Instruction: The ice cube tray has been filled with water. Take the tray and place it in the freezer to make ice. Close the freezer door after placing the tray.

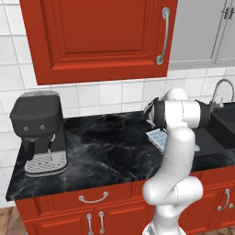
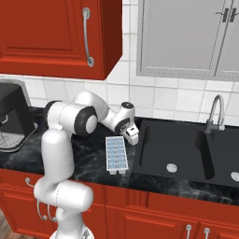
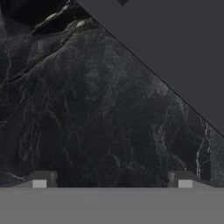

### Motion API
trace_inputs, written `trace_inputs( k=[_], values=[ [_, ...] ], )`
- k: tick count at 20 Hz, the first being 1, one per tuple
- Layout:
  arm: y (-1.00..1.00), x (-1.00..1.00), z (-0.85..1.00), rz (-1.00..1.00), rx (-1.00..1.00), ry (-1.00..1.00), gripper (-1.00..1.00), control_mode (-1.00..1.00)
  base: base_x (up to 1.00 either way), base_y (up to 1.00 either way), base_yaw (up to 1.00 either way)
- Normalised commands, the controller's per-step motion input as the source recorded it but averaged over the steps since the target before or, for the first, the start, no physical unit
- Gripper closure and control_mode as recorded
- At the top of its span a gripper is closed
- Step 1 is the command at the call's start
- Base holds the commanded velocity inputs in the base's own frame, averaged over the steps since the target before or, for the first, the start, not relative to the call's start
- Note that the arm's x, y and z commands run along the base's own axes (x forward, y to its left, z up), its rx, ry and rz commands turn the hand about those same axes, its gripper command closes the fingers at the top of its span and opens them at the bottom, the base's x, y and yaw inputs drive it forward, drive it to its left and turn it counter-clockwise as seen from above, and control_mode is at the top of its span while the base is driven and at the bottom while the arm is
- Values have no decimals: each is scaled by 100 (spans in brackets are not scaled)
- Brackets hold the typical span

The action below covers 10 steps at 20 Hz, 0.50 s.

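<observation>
The ice cube tray [image 2: 115, 154] lies flat on the black marble counter [image 2: 91, 149], just left of the sink, and its cells hold pale blue water [image 2: 116, 159]. In the left base view a corner of the tray [image 1: 157, 137] peeks out from behind my arm. My gripper [image 2: 132, 139] hangs low over the counter, beside the tray's far right corner and close to the sink's left rim. It is open and holds nothing. In the hand view the two fingertips [image 3: 41, 180] stand wide apart over bare marble [image 3: 96, 109]. The freezer and its door are out of view.
A black sink [image 2: 186, 154] with a grey faucet [image 2: 214, 112] takes up the counter's right side; its edge [image 3: 175, 48] crosses the hand view. A dark coffee machine [image 1: 39, 133] stands at the counter's left end. A red wall cabinet [image 1: 98, 36] hangs above.
</observation>
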Motion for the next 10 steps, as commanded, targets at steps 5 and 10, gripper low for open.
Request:
trace_inputs(
  k=[5, 10],
  values=[
    [21, 0, -36, -10, 0, 0, -100, -100, 0, 0, 0],
    [24, -3, -33, -9, 0, 0, -100, -100, 0, 0, 0]
  ],
)
